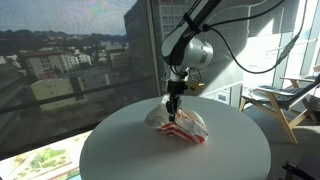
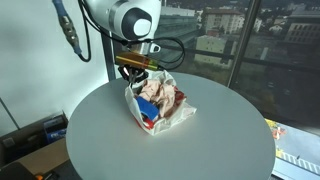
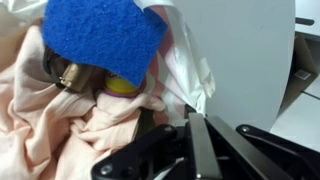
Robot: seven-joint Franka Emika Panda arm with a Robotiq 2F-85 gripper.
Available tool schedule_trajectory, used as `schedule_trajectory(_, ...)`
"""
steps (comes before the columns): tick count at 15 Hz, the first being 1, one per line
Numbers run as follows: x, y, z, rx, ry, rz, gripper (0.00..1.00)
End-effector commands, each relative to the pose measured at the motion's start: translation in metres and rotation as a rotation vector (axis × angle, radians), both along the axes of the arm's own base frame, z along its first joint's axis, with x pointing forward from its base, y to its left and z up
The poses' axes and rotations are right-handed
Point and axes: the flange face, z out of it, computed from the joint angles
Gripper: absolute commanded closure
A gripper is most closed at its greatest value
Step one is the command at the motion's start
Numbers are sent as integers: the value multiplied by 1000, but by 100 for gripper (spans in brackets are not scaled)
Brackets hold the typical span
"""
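Where the round table shows in both exterior views, a bag of white film lies near its centre, mouth open and crumpled.

Gripper: comes down from 12 o'clock onto the bag's rim at about 10 o'clock in an exterior view; jaws together. In the wrist view the closed gripper sits at 6 o'clock, against the bag's edge; film caught between the tips: cannot tell.

Contents, wrist view: blue sponge at 11 o'clock, uppermost; yellow item just under it; pale pink cloth at 8 o'clock.

Surroundings: window behind the table.
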Motion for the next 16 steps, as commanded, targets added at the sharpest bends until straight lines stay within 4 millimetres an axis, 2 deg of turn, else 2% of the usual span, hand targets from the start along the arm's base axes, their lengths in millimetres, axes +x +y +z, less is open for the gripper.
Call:
schedule_trajectory(1,0,6,29,-78,19,54,100)
schedule_trajectory(2,1,8,26,-96,40,69,100)
schedule_trajectory(5,-1,21,-4,-131,50,145,100)
schedule_trajectory(9,-10,45,-40,-76,74,251,97)
schedule_trajectory(12,-10,53,-53,-97,46,288,94)
schedule_trajectory(13,-12,53,-51,-112,47,294,71)
schedule_trajectory(15,-15,53,-44,-127,61,288,69)
schedule_trajectory(16,-16,53,-38,-140,49,284,64)
